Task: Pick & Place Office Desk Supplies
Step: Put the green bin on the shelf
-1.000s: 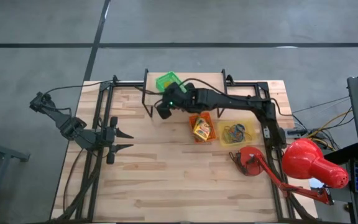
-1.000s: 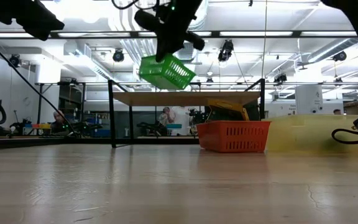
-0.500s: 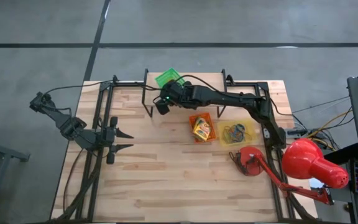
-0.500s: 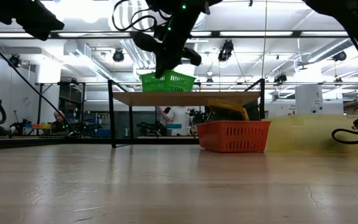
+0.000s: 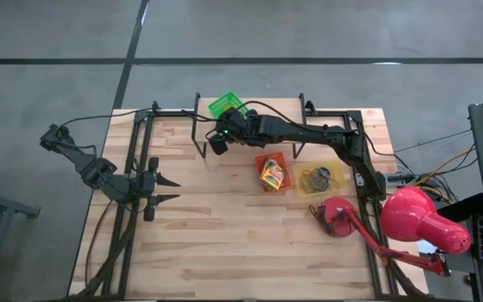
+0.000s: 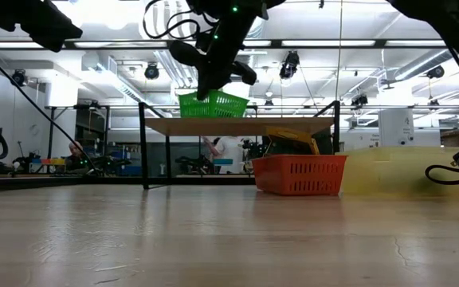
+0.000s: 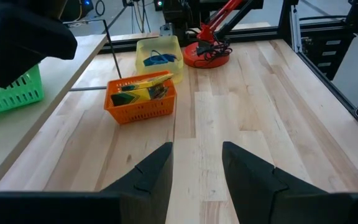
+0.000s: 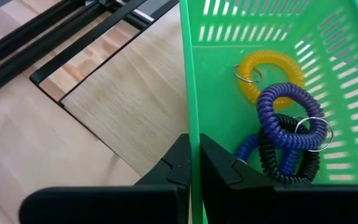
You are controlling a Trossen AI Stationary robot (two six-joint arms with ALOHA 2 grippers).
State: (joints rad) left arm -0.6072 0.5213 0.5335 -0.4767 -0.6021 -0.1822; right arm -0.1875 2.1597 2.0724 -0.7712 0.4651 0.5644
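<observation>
Holding the green tray [image 5: 227, 106] by its side wall, my right gripper [image 8: 194, 163] has its fingers pinched shut on the rim, above the table's far edge; coiled loops [image 8: 284, 124] lie inside, just beyond the fingers. The orange tray [image 5: 272, 172] with boxes [image 5: 271, 174] sits nearby. My left gripper [image 7: 196, 163] waits part-open, well apart

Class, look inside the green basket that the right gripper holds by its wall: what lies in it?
In the green basket, pinched by the right gripper, lie coiled key bands: yellow, purple, black, and blue partly covered by the others.
</observation>
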